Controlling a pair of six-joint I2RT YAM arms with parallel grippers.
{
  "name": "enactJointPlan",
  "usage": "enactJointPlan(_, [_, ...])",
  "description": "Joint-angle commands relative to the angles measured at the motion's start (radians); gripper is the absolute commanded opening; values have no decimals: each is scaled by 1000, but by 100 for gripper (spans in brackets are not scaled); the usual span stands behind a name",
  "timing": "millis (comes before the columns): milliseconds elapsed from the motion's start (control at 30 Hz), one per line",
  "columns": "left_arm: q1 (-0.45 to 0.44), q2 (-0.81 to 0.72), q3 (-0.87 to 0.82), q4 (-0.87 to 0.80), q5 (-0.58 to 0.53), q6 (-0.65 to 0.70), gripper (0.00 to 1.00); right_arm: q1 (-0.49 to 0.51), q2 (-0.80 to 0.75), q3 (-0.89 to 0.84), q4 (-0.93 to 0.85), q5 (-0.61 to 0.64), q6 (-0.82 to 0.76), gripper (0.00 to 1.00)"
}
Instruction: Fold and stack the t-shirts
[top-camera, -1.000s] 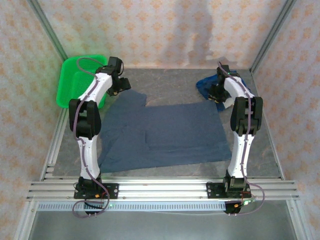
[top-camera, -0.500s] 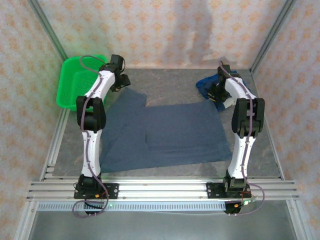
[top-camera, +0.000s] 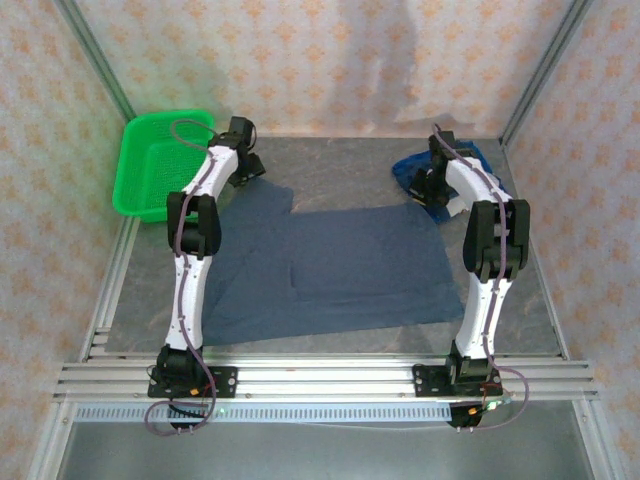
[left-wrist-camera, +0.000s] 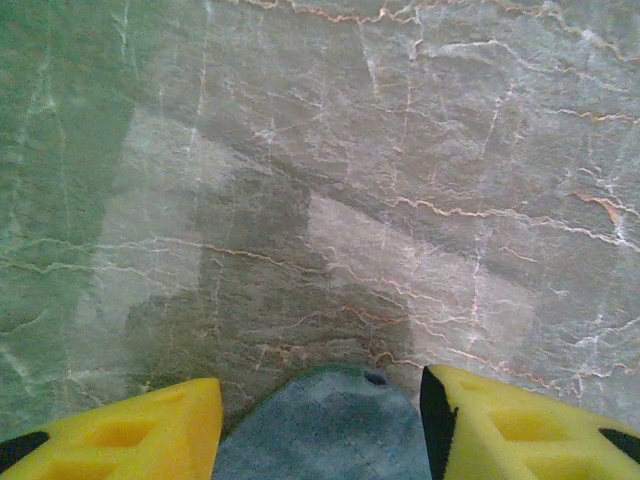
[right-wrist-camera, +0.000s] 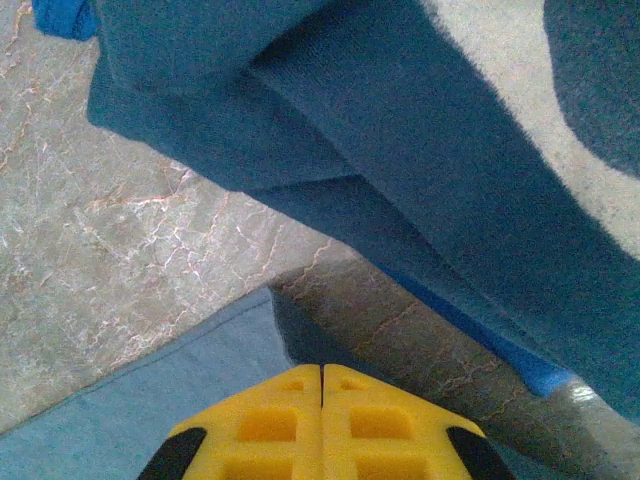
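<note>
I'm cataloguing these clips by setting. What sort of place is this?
Most likely a robotics lab test cell: a white left robot arm and white right robot arm bolted to a silver aluminium rail, patterned wall panels boxing in a grey marble-look tabletop, a dusty slate-blue cloth t-shirt spread on it.

The top view is bright and evenly lit from above, with soft light and no hard glare. A faint grey shadow smudges the back wall (top-camera: 400, 60). The arms (top-camera: 190, 250) throw only weak, blurred shadows on the table (top-camera: 340, 165). The basket (top-camera: 130, 175) is strongly saturated and tints the wall beside it green. The posts (top-camera: 95, 60) lean outward toward the corners, a mild wide-angle bend.

In the left wrist view a green cast covers the left side, and stepped dark shadows cross the middle between paler, glossy patches.

In the right wrist view the dark shirt (right-wrist-camera: 420, 150) sits near the lens and looks soft and fuzzy. Its print (right-wrist-camera: 500, 50) is washed out, and a dark shadow lies beneath it.
</note>
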Motion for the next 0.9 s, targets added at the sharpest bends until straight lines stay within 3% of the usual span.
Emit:
enactJointPlan(0, [6,22,39,1,18,-34,50,6,-47,-10,9,-9,16,0])
enactJointPlan(267, [6,58,81,-3,60,-27,23,7,-41,6,3,-15,15,0])
enactJointPlan(400, [5,73,118,-27,89,-16,14,7,-46,8,9,-24,20,0])
enactJointPlan(500, [6,63,107,-39,97,19,0,7,-57,12,12,-14,24,0])
enactJointPlan(867, [6,-152,-59,41,57,65,0,6,-93,35,6,12,13,0])
